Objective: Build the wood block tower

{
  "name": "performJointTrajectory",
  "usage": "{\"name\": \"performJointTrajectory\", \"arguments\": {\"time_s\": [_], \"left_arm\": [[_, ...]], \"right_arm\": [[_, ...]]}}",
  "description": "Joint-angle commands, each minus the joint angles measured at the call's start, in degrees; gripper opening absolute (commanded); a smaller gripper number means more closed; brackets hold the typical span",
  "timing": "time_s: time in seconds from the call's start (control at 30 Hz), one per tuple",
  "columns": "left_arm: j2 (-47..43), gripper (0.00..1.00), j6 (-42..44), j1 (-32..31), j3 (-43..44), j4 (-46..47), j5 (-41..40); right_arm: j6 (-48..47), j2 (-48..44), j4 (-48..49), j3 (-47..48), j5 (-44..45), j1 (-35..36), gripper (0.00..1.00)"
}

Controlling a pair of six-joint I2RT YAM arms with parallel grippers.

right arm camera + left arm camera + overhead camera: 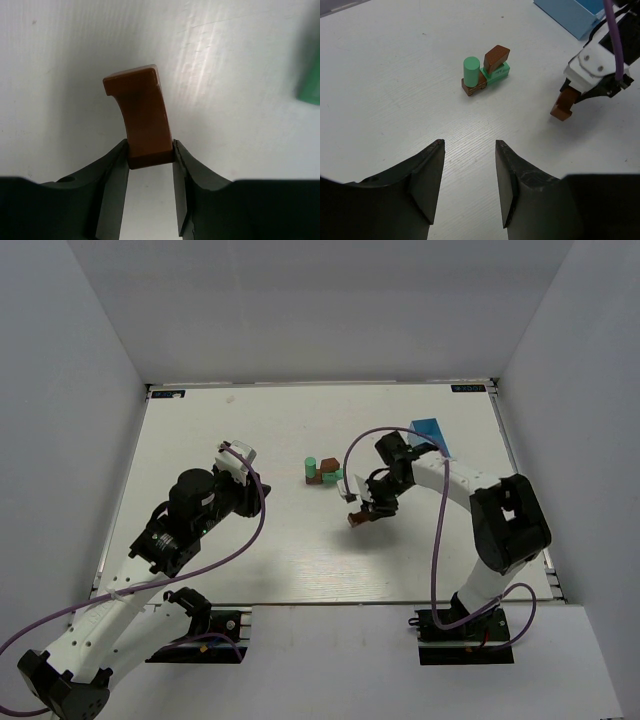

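The tower [322,473] stands mid-table: a mint-green cylinder [471,70] on a brown base block [474,87], with a green block [499,74] beside it and a tilted brown block [497,56] on top. My right gripper [150,150] is shut on a reddish-brown curved block [142,115], held just above the table to the right of the tower [362,515]. My left gripper [467,144] is open and empty, hovering some way short of the tower and pointing at it. A green piece [311,82] shows at the right wrist view's edge.
A small blue open-topped box [432,435] sits at the back right, behind the right arm. White walls enclose the table [250,560] on three sides. The right arm's purple cable [615,35] loops above its wrist.
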Motion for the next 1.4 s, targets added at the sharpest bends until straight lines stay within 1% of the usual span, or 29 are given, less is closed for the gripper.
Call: {"name": "performJointTrajectory", "arguments": {"time_s": [0.0,0.1,0.17,0.23,0.33,0.47,0.5,0.63,0.8,1.03,1.07,1.37], "left_arm": [[-0.23,0.55,0.04,0.34,-0.28,-0.17,-0.05],[-0.23,0.55,0.04,0.34,-0.28,-0.17,-0.05],[-0.23,0.55,0.04,0.34,-0.28,-0.17,-0.05],[-0.23,0.55,0.04,0.34,-0.28,-0.17,-0.05],[-0.23,0.55,0.04,0.34,-0.28,-0.17,-0.05],[-0.76,0.55,0.04,0.34,-0.28,-0.17,-0.05],[-0.76,0.55,0.04,0.34,-0.28,-0.17,-0.05],[-0.76,0.55,0.04,0.34,-0.28,-0.17,-0.05],[-0.76,0.55,0.04,0.34,-0.28,-0.17,-0.05],[-0.76,0.55,0.04,0.34,-0.28,-0.17,-0.05],[-0.76,0.55,0.04,0.34,-0.28,-0.17,-0.05],[-0.76,0.55,0.04,0.34,-0.28,-0.17,-0.05]], "right_arm": [[5.51,-4.63,-1.17,4.99,-2.89,0.27,0.07],[10.42,-5.16,-1.79,9.82,-2.71,0.19,0.07],[11.57,-5.16,-2.40,13.25,-2.28,0.27,0.07],[14.21,-4.55,-2.05,14.84,-1.66,0.62,0.07],[17.64,-3.14,-0.39,18.09,1.58,1.41,0.07],[21.16,0.72,-0.29,24.41,3.26,2.73,0.07],[21.86,1.77,-0.21,25.12,4.05,3.08,0.06],[24.67,5.55,1.02,29.87,5.45,4.14,0.06],[25.90,10.48,-1.08,36.10,7.48,5.46,0.06],[28.01,14.00,-1.87,39.97,9.85,6.25,0.06],[27.93,14.78,-2.14,40.33,10.03,6.42,0.07],[28.72,16.63,-3.89,41.91,10.82,6.69,0.08]]}}
